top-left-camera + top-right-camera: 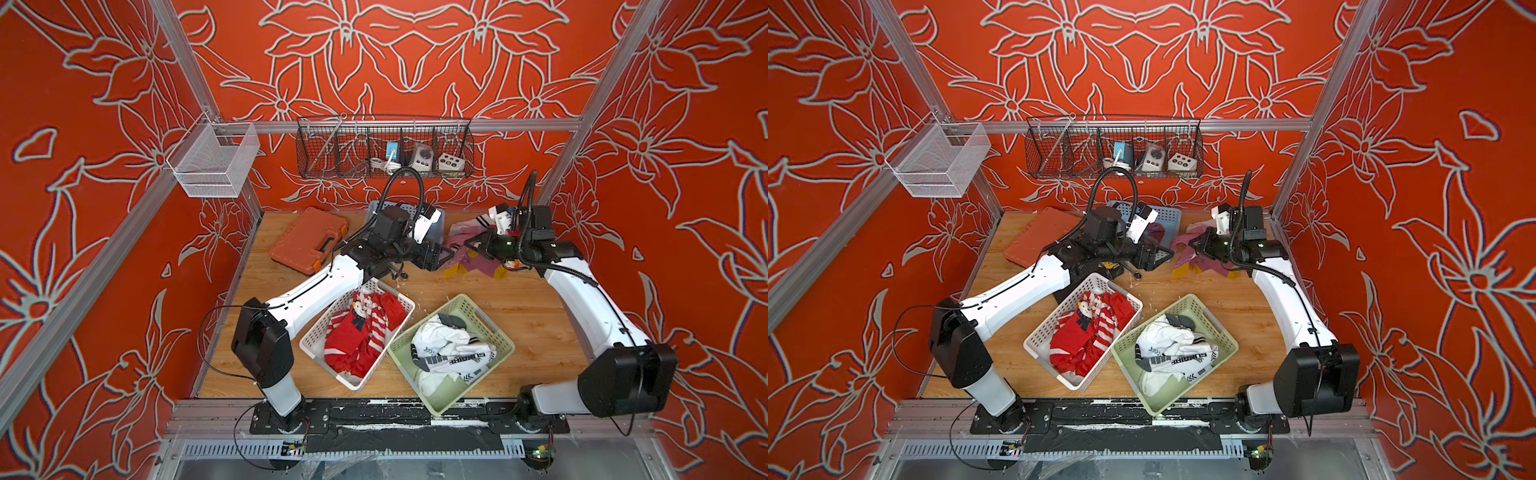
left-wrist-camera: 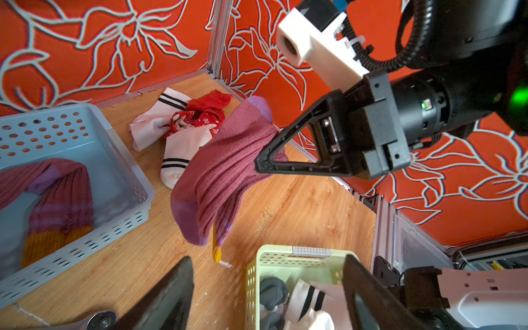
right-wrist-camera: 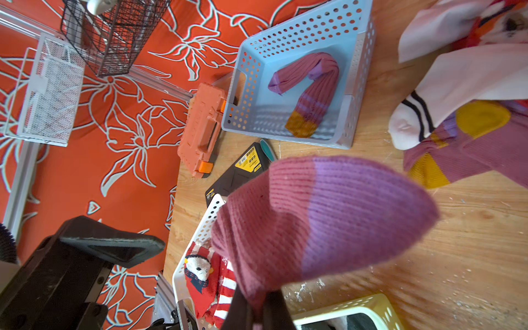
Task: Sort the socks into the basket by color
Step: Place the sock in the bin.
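Purple ribbed knit sock with a lilac toe [image 2: 223, 171] hangs above the wooden tabletop [image 2: 300, 205], clear of the surface and just beside the pale blue perforated plastic basket [image 2: 125, 177]. The right gripper [image 2: 265, 155] holds it, fingers pressed together on the fabric. The lower part of the sock droops below the grip. The left gripper [image 2: 268, 263] faces the sock without touching it. Its fingers are spread wide, with nothing between them.

Container contents:
- The pale blue basket holds one purple sock with a yellow end [image 3: 308, 91].
- The white perforated plastic basket [image 1: 328, 320] holds red socks with white stripes and a snowman motif [image 1: 357, 336].
- The pale green perforated plastic basket [image 1: 486, 320] touches the white basket. It holds white socks with black and grey marks [image 1: 449, 353].

Loose items lie on the tabletop near the rear right corner:
- white socks with black stripes [image 2: 174, 148]
- a red sock [image 2: 205, 111]
- purple socks with yellow patches [image 3: 471, 137]

An orange plastic case [image 1: 307, 241] lies closed at the rear left, beside the pale blue basket.
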You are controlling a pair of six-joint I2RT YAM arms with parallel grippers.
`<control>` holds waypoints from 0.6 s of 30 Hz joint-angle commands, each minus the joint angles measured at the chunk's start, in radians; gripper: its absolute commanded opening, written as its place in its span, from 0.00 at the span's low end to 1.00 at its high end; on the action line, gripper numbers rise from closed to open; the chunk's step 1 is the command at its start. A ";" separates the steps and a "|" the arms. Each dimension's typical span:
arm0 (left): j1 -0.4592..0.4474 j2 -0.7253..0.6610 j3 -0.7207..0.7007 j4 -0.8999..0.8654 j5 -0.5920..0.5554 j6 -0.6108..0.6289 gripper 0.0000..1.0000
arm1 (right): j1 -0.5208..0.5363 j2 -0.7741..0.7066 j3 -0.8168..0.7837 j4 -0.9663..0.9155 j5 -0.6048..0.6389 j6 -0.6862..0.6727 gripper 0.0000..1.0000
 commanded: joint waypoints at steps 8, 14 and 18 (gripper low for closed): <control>-0.042 0.033 0.025 0.017 -0.017 0.069 0.82 | 0.015 -0.035 -0.006 0.092 -0.107 0.077 0.00; -0.060 0.057 0.034 0.003 -0.126 0.138 0.82 | 0.026 -0.036 0.012 0.106 -0.159 0.097 0.00; -0.064 0.076 0.045 0.017 -0.173 0.164 0.82 | 0.043 -0.034 0.016 0.126 -0.190 0.115 0.00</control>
